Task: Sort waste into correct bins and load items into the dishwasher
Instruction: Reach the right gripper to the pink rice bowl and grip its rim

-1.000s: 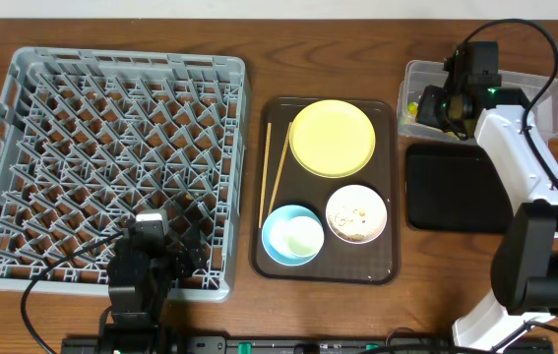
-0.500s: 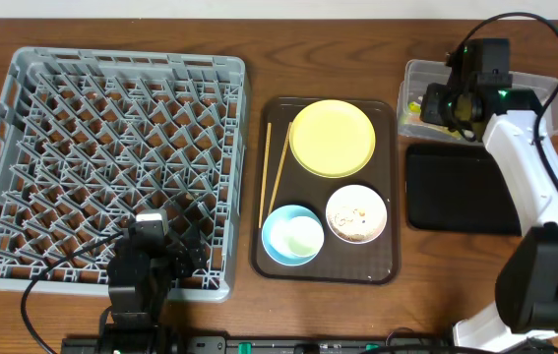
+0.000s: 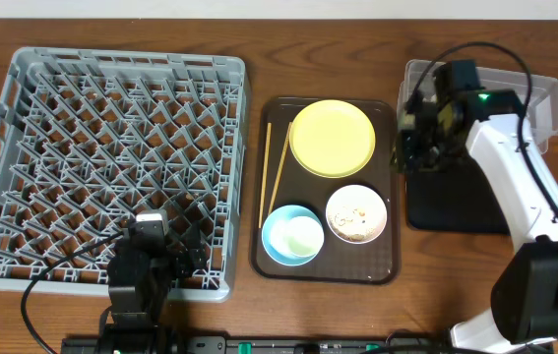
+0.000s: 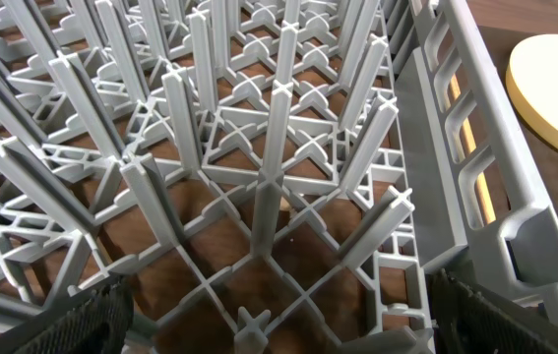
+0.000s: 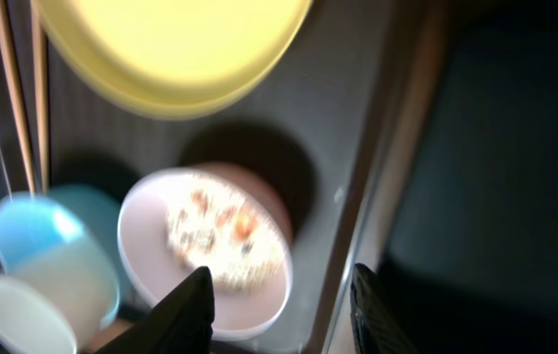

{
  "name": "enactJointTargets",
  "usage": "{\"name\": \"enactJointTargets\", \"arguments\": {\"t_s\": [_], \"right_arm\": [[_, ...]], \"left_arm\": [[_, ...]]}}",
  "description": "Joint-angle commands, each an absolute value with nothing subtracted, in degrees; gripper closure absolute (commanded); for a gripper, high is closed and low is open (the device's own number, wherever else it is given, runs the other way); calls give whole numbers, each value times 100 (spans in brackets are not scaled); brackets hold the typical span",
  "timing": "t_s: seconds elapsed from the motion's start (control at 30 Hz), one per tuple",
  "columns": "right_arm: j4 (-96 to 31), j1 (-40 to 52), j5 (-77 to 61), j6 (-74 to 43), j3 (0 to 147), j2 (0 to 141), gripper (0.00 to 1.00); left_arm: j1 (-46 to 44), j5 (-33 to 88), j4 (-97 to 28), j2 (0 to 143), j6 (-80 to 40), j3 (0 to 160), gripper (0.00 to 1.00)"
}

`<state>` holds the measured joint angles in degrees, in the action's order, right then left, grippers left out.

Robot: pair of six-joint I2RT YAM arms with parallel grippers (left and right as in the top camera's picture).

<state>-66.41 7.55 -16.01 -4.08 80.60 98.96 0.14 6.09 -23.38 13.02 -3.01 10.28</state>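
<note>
Right wrist view was blurred throughout, so fine detail could not be made out. It showed the right hand [image 5: 279,305] released, its two dark fingers [image 5: 195,307] standing apart with nothing between them. The small cream-white bowl [image 5: 210,246], round and carrying loose beige food scraps [image 5: 210,234], lay just ahead of the fingers, nearer the left one; contact could not be confirmed. In the overhead view the right arm covered part of the clear tub [image 3: 546,98] and one corner of the shallow black tray [image 3: 461,197], so the tub's contents could not be read. That hand hung over the right rim of the dark brown tray [image 3: 357,264], beside the scrap bowl. On the same tray lay the round, smooth yellow plate [image 3: 332,138], the thin pale wooden chopsticks [image 3: 277,172] along its left side, and the light blue bowl [image 3: 291,236], which held a pale whitish object that could not be identified. The left hand [image 4: 283,320] was released and spread wide. Only the tips of its fingers showed, cut off at the bottom corners of the left wrist view. It was over the grey plastic dish rack [image 3: 111,147], a square lattice of upright pegs, near the wall facing the plate. All of it stood on a brown wood-grain desk [image 3: 357,49].
</note>
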Motion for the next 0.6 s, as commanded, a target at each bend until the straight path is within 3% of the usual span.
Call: {"name": "enactJointTargets", "arguments": {"t_s": [0.0, 0.37, 0.5, 0.57], "right_arm": [[-6834, 1190, -1562, -204, 8073, 9808, 57], [-6713, 2633, -703, -637, 7697, 9251, 62], [-6294, 2847, -475, -810, 6901, 8383, 60], [-5970, 2928, -502, -672, 6434, 8012, 53]], "left_arm": [[-10, 685, -2333, 1297, -346, 1151, 1], [-10, 685, -2342, 1297, -346, 1151, 1], [-8, 685, -2353, 1297, -346, 1151, 1], [-8, 685, -2353, 1297, -346, 1151, 1]]}}
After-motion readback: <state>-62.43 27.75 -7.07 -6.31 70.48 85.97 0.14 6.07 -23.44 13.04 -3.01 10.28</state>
